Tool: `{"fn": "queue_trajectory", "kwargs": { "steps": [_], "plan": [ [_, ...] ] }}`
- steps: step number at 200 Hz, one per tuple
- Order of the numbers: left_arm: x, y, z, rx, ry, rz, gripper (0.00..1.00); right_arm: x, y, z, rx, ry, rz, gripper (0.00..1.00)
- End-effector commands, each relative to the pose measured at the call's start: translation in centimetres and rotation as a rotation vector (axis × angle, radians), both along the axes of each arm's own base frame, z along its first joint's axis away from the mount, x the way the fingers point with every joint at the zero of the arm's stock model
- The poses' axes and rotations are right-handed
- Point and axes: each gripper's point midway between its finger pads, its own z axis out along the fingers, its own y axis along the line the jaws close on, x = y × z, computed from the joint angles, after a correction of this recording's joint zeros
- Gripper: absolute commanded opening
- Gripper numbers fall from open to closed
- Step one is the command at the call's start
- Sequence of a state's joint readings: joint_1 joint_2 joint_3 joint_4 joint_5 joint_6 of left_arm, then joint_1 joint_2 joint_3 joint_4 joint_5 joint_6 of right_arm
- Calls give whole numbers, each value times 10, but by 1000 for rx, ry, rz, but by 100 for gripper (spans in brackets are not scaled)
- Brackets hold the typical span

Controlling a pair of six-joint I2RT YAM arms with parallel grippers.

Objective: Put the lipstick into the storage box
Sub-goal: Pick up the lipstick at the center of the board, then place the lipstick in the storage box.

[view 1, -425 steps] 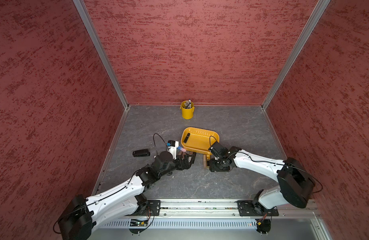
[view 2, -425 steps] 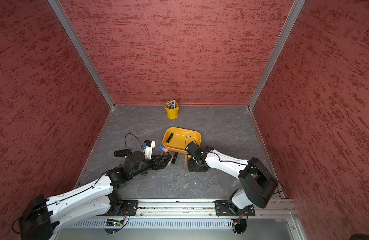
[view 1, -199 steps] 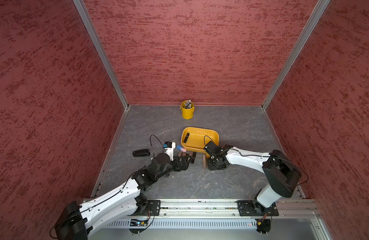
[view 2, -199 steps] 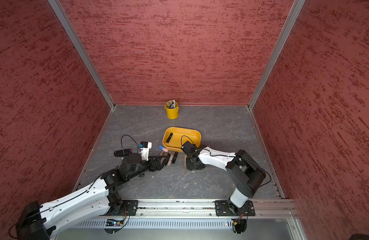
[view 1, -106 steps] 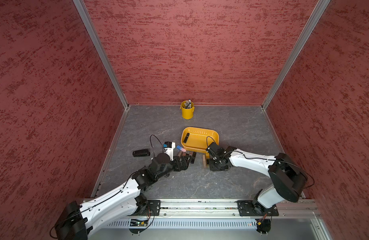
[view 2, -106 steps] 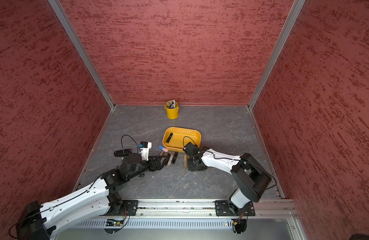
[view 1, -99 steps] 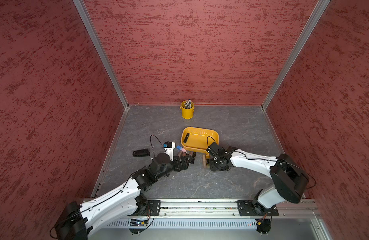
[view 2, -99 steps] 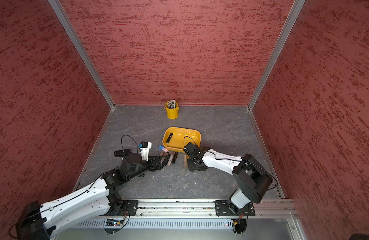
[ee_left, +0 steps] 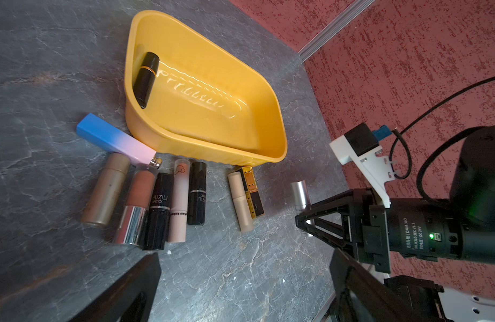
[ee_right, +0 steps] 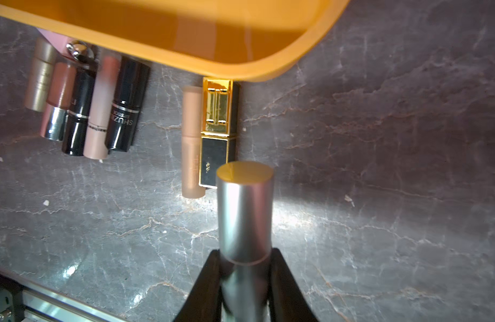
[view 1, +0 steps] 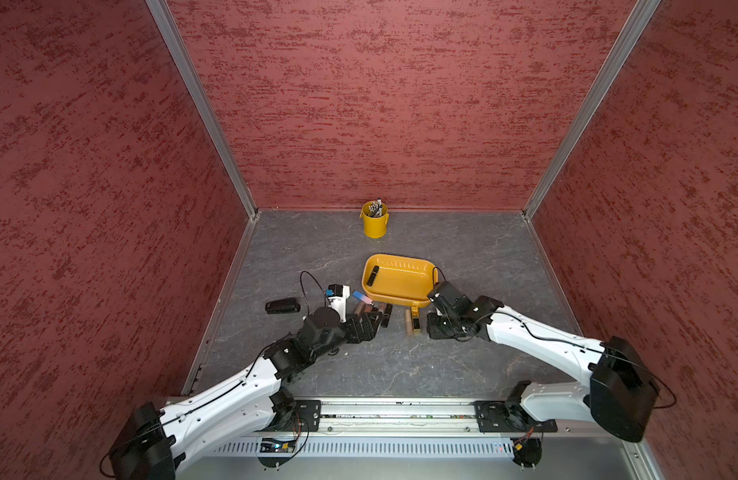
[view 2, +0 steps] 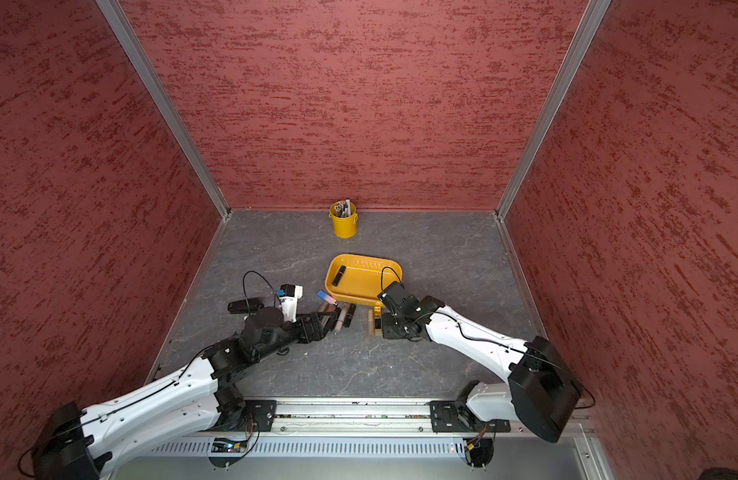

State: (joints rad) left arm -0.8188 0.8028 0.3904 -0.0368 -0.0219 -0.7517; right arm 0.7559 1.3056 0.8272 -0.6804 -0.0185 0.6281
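Note:
The storage box (view 1: 425, 272) (view 2: 394, 270) is a shallow yellow-orange tray in mid-table, and one black lipstick (view 1: 372, 275) (ee_left: 146, 79) lies inside it. Near the tray's front right corner my right gripper (ee_right: 244, 256) (view 1: 433, 330) is shut on a silver lipstick (ee_right: 244, 212) (ee_left: 299, 192), low over the table. Several more lipsticks (view 1: 377, 311) (ee_left: 159, 206) lie in a row in front of the tray. My left gripper (ee_left: 244, 255) (view 1: 369, 324) is open just before that row, with nothing between its fingers.
A gold-and-black square lipstick (ee_right: 217, 131) and a beige one (ee_right: 192, 139) lie just left of the held one. A blue-pink box (ee_left: 115, 139) leans at the tray's corner. A yellow bucket (view 1: 374, 224) of pens stands at the back wall. A black object (view 1: 282, 306) lies at the left.
The right arm's elbow has swung outward to the right while its gripper stayed by the tray's front corner, closed on the silver lipstick. The left arm has held still over the last second.

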Motion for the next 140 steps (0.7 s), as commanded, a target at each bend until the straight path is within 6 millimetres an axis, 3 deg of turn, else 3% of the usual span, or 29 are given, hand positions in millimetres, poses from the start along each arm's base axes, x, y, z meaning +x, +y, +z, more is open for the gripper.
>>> {"fn": "queue_trajectory", "kwargs": {
  "steps": [1,79,140],
  "plan": [
    [0,-3,7,-26,-14,-15,100,1,8,15,72,-19,21,25],
    [0,-3,10,-58,-30,-19,100,13,40,77,346,-75,83,25],
    [6,-3,24,-115,-45,-37,100,31,66,111,548,-100,127,25]
  ]
}}
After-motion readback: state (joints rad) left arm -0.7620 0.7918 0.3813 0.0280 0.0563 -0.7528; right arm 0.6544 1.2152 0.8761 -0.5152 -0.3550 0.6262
